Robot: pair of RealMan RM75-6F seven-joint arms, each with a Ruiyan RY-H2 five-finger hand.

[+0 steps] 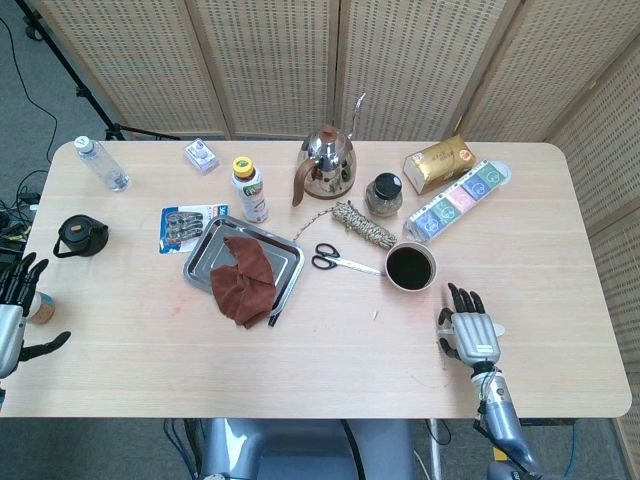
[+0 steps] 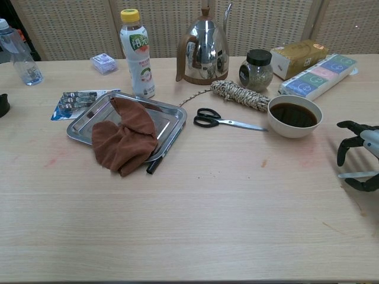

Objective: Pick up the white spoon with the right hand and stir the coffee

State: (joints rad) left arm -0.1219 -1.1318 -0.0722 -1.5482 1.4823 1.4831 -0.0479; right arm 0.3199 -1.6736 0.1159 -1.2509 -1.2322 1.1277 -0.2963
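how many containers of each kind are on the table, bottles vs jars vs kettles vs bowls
Bottles: 2, the clear water bottle and the yellow-capped drink bottle.
Jars: 2, the black-lidded glass jar and the white-lidded jar by the left hand.
Kettles: 1, the steel gooseneck kettle.
Bowls: 1, the bowl of coffee.
Total: 6.

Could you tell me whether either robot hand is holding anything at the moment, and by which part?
Nothing is clearly held. The right robot hand arches over the white spoon on the table; the left robot hand is empty.

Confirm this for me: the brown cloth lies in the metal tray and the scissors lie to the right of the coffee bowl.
Not quite. The brown cloth does lie in the metal tray, but the scissors lie to the left of the coffee bowl, between tray and bowl. The head view shows it.
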